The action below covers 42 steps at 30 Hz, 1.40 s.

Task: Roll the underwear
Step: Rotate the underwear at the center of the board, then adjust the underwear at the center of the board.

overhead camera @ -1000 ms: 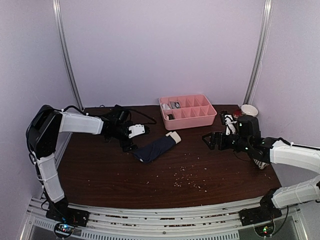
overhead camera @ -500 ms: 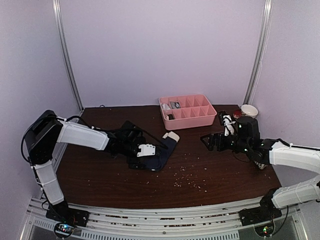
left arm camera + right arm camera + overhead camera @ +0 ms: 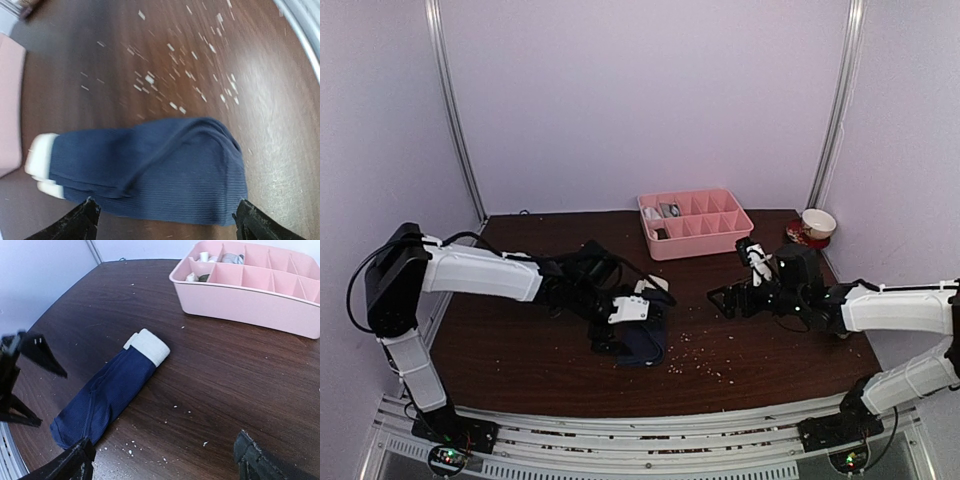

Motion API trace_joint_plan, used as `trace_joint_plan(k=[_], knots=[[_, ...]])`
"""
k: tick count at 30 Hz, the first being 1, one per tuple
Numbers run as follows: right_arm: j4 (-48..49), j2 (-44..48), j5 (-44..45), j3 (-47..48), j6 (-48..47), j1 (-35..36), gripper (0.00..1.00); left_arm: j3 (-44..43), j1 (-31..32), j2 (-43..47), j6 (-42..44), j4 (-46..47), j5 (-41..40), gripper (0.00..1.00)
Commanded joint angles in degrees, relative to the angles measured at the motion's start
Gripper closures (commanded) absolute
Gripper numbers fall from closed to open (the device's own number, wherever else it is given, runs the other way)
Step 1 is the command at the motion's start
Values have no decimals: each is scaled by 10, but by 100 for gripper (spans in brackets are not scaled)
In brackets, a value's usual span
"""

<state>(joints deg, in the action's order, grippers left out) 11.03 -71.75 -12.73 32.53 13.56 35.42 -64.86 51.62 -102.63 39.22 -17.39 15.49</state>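
The navy underwear (image 3: 102, 397), folded into a long strip with its cream-white waistband (image 3: 149, 346) at the far end, lies flat on the dark wooden table (image 3: 235, 370). My left gripper (image 3: 167, 227) hovers open at one long edge, its fingertips (image 3: 85, 222) spread about as wide as the strip's navy part (image 3: 165, 175). From above, the left gripper (image 3: 623, 330) covers most of the cloth (image 3: 650, 345). My right gripper (image 3: 167, 465) is open with nothing in it, a little to the right of the strip and apart from it (image 3: 725, 298). No grey underwear is clearly visible.
A pink compartment tray (image 3: 705, 240) stands at the back centre, with small rolled items in its left compartments (image 3: 220, 259). A white cup (image 3: 817, 222) sits at the back right. Pale crumbs (image 3: 695, 350) are scattered on the wood to the right of the underwear.
My left arm has swung right and forward from the back left to hover over the navy underwear. The right gripper has moved left toward the cloth. Both stayed open.
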Motion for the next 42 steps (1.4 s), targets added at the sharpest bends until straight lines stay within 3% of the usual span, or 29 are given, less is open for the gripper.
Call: trace_joint_plan(k=[1,8,12,16,18,22,28,42], knots=[[3,-17,17,29,-44,47,0,-93,-46,38,-14,-28,93,2],[20,-30,-17,40,-80,104,2,-242,-114,-62,-44,-84,155,2],[21,-24,-11,40,-80,115,14,-349,-117,-161,-35,-142,184,31],[11,0,10,39,-77,114,22,-386,-116,-217,-33,-147,191,69],[6,14,22,37,-77,114,22,-404,-114,-242,-38,-147,185,80],[12,44,34,23,-75,114,22,-418,-113,-269,-62,-122,140,93],[9,43,32,23,-77,114,21,-398,-113,-273,-90,-55,59,100],[1,25,28,32,-78,114,20,-408,-108,-333,-63,-68,-24,100]])
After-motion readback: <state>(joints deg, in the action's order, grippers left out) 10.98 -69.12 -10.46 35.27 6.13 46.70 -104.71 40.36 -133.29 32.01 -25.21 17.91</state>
